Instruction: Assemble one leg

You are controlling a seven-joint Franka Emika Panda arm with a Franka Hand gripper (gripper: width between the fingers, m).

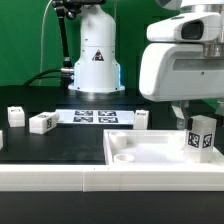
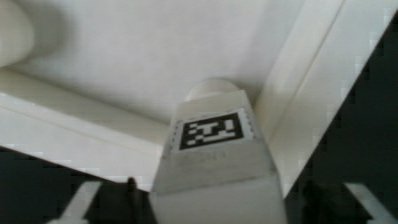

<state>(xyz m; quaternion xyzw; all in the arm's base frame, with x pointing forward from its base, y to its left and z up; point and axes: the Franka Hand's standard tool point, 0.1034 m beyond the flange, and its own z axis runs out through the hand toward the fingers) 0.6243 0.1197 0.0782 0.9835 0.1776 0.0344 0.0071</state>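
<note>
The leg [image 1: 200,137] stands upright at the right edge of the exterior view, its long axis vertical, with a black-and-white tag on the face turned toward the camera. It is under the arm's large white wrist housing, and its lower end is within the outline of the tray [image 1: 150,160], close to the tray's right-hand rim; whether it touches the tray floor cannot be told. In the wrist view the leg [image 2: 217,150] runs from the bottom centre of the frame up toward the middle, its tagged face toward the lens, its far end pointing at the tray's inner corner, where the rim [image 2: 302,60] runs up the right of the frame.

The gripper [image 1: 198,118] has its jaws open around the leg: in the wrist view the fingers [image 2: 80,205] flank it at the bottom corners.

The tray, a wide white piece with a raised rim, fills the lower right of the exterior view, with the leg at its right side and, at its left side, round white pieces.

On the dark counter [image 1: 60,145], loose white blocks lie at centre left [image 1: 43,122], far left [image 1: 16,116] and behind the tray [image 1: 141,119]. The marker board [image 1: 95,117] lies flat at centre frame, before the arm's base [image 1: 96,60].
</note>
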